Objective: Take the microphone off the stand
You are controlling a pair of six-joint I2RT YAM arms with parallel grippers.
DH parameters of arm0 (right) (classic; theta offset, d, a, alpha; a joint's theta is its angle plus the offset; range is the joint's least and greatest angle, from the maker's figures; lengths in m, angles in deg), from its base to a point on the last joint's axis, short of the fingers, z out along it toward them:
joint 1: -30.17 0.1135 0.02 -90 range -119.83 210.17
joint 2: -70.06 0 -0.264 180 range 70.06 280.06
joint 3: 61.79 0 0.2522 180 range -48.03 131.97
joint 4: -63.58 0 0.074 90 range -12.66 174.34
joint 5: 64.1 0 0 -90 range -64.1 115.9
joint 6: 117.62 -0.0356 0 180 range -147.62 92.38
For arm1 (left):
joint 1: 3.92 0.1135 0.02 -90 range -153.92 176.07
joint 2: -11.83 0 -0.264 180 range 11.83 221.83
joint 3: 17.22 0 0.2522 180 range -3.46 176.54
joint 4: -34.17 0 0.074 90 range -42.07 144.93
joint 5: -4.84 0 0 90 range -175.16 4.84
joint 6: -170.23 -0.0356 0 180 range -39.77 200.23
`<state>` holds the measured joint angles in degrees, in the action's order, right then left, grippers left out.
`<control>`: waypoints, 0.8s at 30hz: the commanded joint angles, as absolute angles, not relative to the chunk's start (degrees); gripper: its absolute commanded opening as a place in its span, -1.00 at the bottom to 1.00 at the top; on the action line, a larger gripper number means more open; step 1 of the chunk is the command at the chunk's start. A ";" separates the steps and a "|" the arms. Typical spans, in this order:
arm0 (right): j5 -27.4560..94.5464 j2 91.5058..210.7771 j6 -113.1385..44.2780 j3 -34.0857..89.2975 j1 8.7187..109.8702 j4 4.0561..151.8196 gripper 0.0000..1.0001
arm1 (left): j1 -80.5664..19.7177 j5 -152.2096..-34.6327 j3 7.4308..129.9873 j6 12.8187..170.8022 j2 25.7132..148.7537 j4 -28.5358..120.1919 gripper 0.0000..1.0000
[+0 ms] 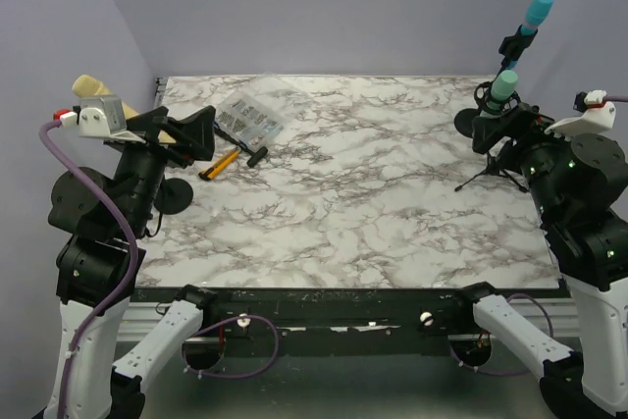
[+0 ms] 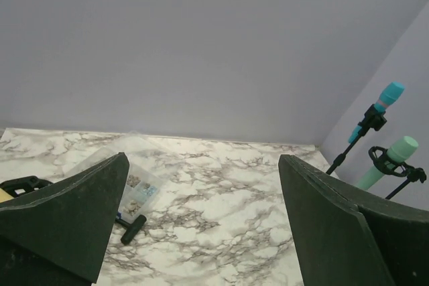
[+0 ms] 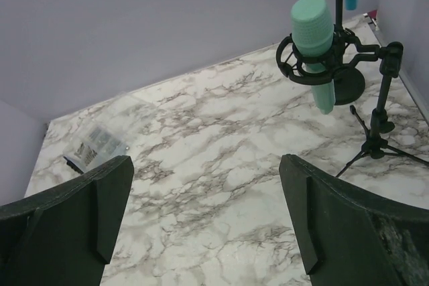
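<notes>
A mint-green microphone [image 1: 504, 85] sits upright in a black ring mount on a small tripod stand [image 1: 491, 176] at the table's far right. The right wrist view shows this microphone [image 3: 313, 38] and its stand [image 3: 382, 118] ahead and to the right. The left wrist view shows it far right [image 2: 392, 159]. A teal microphone [image 1: 537, 12] is clipped on a taller stand behind it. My right gripper [image 1: 500, 134] is open and empty just in front of the green microphone, with bare marble between its fingers [image 3: 204, 226]. My left gripper [image 1: 201, 134] is open and empty at the far left [image 2: 201, 232].
A clear plastic parts box [image 1: 250, 117] lies at the back left, with an orange-handled tool [image 1: 221, 164] and a black T-handle tool [image 1: 245, 149] beside it. The tall stand's round black base [image 3: 348, 88] sits behind the tripod. A black disc [image 1: 177, 193] lies by the left arm.
</notes>
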<state>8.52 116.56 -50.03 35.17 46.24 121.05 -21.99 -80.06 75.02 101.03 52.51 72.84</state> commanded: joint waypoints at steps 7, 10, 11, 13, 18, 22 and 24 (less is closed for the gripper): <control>9.59 124.03 -49.96 36.30 46.52 127.61 1.00 | -21.78 -80.66 76.73 101.59 55.03 78.72 0.97; 10.80 125.66 -49.97 35.38 46.52 128.29 1.00 | -21.78 -75.81 78.50 103.17 56.46 83.01 0.97; 11.97 125.87 -49.45 34.99 46.52 128.11 1.00 | -21.77 -73.92 79.78 103.48 57.50 84.67 0.97; 14.36 126.18 -48.05 33.90 46.51 127.27 1.00 | -21.77 -69.30 82.92 103.29 59.85 89.19 0.97; 13.92 126.45 -49.95 32.15 46.52 123.98 1.00 | -20.16 -58.72 91.23 103.27 66.06 101.16 0.97; 19.64 126.75 -52.20 31.53 46.52 121.52 1.00 | -11.80 -60.44 94.81 108.09 69.52 107.28 0.97; 27.04 126.50 -51.54 31.15 46.52 120.29 1.00 | -6.95 -63.71 95.25 110.26 70.98 108.07 0.97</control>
<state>15.53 126.90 -50.77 32.09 46.24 124.26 -15.39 -63.38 92.94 104.94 68.32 99.37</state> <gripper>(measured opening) 0.998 0.980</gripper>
